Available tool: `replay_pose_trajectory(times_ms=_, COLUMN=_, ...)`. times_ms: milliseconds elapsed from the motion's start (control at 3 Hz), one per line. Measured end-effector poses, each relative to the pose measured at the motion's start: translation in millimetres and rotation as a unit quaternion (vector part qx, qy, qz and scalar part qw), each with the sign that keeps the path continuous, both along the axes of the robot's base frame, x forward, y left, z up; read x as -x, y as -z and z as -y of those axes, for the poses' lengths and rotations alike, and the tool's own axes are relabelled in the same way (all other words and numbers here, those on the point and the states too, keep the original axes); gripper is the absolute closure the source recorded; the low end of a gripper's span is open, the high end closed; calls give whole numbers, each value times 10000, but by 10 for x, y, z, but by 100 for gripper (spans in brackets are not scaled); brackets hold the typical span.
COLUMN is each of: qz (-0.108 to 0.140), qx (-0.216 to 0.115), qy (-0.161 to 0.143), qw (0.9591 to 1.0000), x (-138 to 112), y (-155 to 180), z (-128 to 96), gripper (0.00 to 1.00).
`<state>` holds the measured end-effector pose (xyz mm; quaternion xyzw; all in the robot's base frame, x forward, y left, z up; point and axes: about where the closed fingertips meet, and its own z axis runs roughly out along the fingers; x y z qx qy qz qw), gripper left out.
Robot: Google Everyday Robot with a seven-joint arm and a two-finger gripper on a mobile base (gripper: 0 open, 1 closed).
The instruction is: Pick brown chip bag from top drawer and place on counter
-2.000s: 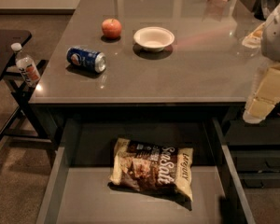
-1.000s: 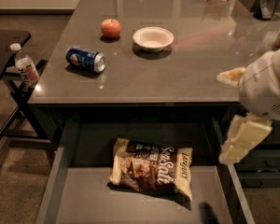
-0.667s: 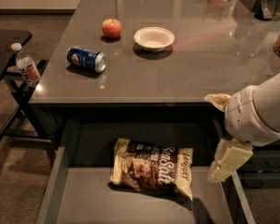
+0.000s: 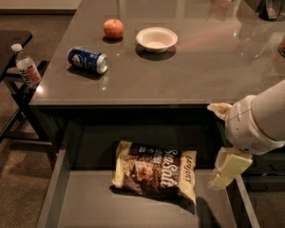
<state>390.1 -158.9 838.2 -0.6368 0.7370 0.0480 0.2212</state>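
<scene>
You've got glossy grey-brown counter point(image 4: 204, 65), flat grey top drawer point(image 4: 85, 203) open below, crinkly brown chip bag point(image 4: 154, 172) inside; gripper point(image 4: 230, 169) right of bag, open

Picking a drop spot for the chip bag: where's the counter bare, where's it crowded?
The counter is bare along its front edge right of the can, and across the middle right of the bowl. Crowded: the can, apple and bowl on the left. The drawer floor is bare left of the bag; the gripper hangs over its right side.
</scene>
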Motion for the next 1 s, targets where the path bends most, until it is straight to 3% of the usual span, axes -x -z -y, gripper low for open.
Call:
replay_pose_trajectory(times_ms=667, qz=-309, qx=-303, qy=282, qw=9987, x=19, y=877, z=-49, gripper=0)
replay_pose_trajectory(times_ms=1000, qz=-403, qx=-532, qy=386, qw=9970, x=-13, y=1150, z=-182, gripper=0)
